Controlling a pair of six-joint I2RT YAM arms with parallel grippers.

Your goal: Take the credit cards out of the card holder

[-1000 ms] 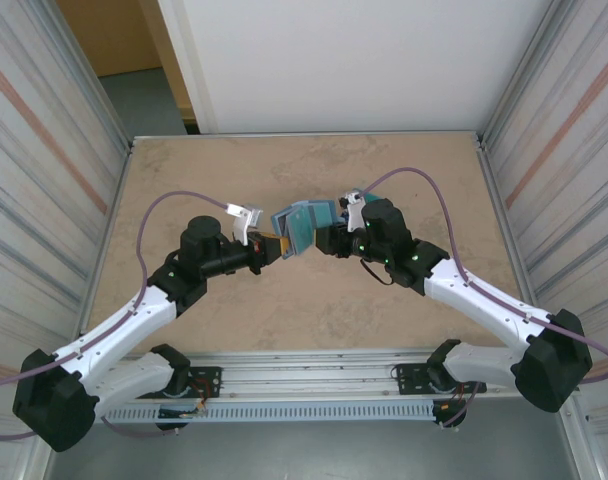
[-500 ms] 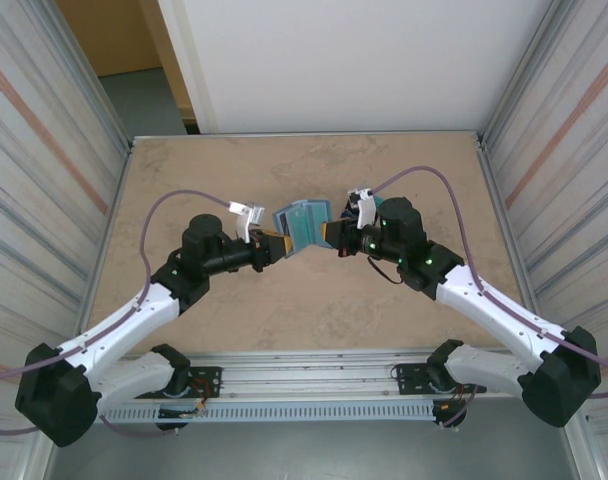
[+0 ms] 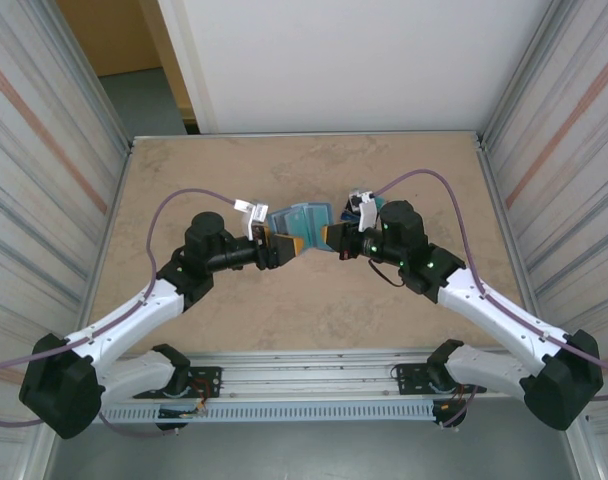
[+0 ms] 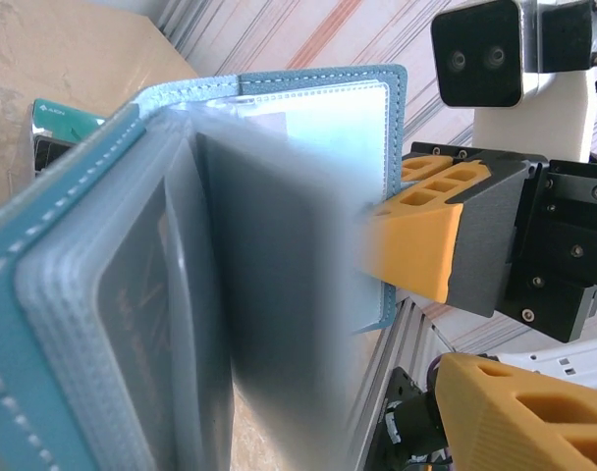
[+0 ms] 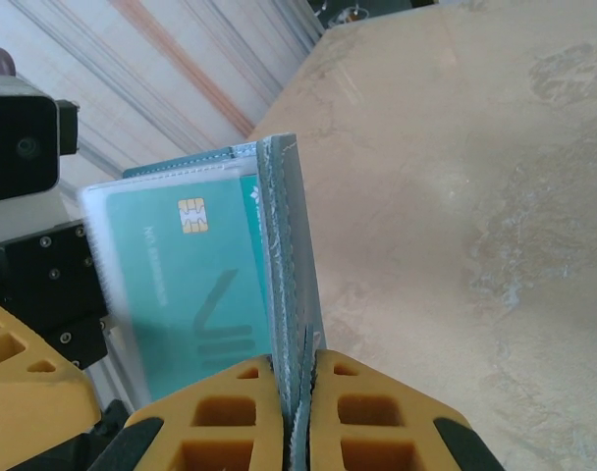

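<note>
Right gripper point(image 5: 297, 391) pinches the card holder point(image 5: 291, 255) (edge-on); left gripper point(image 3: 280, 247) gapes.

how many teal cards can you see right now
2. One teal card with a chip sits in a clear sleeve of the wallet, which the right gripper pinches; the other card lies on the table beyond the wallet. More may be hidden in other sleeves.

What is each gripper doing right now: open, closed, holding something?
Left gripper: open, gripping nothing.
Right gripper: closed on the card holder.
</note>
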